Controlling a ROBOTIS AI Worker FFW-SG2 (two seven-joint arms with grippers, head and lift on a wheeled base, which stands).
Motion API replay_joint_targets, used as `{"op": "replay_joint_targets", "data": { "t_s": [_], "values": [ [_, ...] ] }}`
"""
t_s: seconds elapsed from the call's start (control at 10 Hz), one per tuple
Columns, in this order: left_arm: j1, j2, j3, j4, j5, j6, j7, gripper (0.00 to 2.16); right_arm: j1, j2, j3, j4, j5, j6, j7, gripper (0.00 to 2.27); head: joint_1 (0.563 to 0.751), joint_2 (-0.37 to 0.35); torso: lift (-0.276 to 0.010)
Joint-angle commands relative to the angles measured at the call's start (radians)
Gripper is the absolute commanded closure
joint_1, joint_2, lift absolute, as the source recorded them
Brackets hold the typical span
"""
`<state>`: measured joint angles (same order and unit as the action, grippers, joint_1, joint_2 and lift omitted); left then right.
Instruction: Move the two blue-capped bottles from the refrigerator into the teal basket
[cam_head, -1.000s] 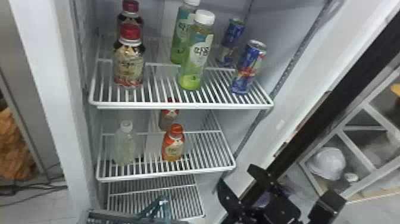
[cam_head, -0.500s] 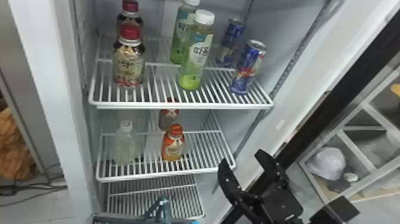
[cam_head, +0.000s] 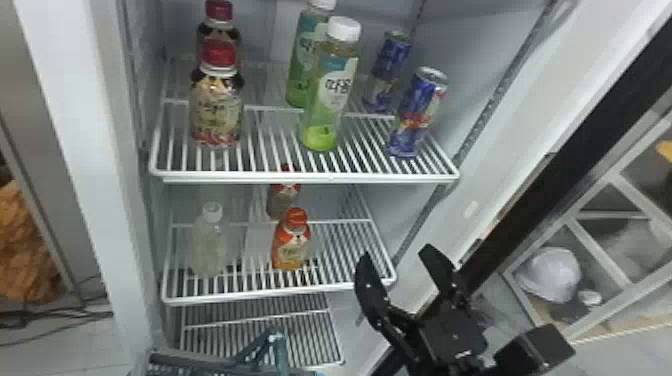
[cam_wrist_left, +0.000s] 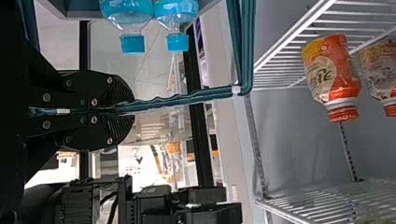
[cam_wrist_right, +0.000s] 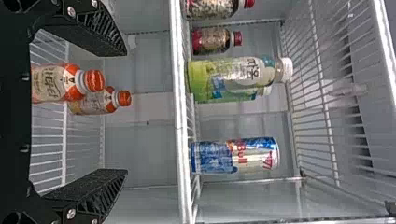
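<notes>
My right gripper (cam_head: 399, 267) stands open and empty in the head view, low and right of the middle shelf; in the right wrist view the right gripper (cam_wrist_right: 125, 112) has its fingers wide apart, facing the shelves. At the bottom of the head view are the teal basket (cam_head: 192, 361) and its raised handle (cam_head: 280, 345). In the left wrist view my left gripper (cam_wrist_left: 133, 111) is shut on the basket handle (cam_wrist_left: 187, 99). Two bottles, one with a blue cap (cam_wrist_left: 132, 44) and the other with a blue cap (cam_wrist_left: 177, 42), lie beside the handle, at the basket; their lower parts are cut off.
The upper shelf (cam_head: 300, 176) carries red-capped bottles, green bottles (cam_head: 332, 85) and blue cans (cam_head: 419, 115). On the middle shelf (cam_head: 270, 295) stand a pale bottle (cam_head: 209, 245) and orange bottles (cam_head: 291, 242). The black-edged door (cam_head: 565, 175) is at the right.
My right gripper has risen in the head view, coming up beside the middle shelf's right corner, and stays open. The basket at the bottom edge has shifted slightly.
</notes>
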<state>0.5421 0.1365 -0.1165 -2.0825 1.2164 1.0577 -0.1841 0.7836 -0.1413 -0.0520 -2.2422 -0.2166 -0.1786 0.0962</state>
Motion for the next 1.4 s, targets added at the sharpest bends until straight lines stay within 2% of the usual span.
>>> {"op": "replay_joint_targets", "data": {
  "t_s": [0.0,1.3],
  "values": [
    [-0.005,0.002,-0.005,0.000,0.002,0.000,0.000,1.11,-0.023,-0.001,0.014,0.020,0.008,-0.015,-0.012,0.13,0.695,-0.350,-0.136],
    [-0.007,0.003,-0.022,0.000,0.003,0.000,0.003,1.11,-0.025,-0.003,0.021,0.074,-0.001,-0.109,-0.055,0.13,0.695,-0.350,-0.136]
  ]
}}
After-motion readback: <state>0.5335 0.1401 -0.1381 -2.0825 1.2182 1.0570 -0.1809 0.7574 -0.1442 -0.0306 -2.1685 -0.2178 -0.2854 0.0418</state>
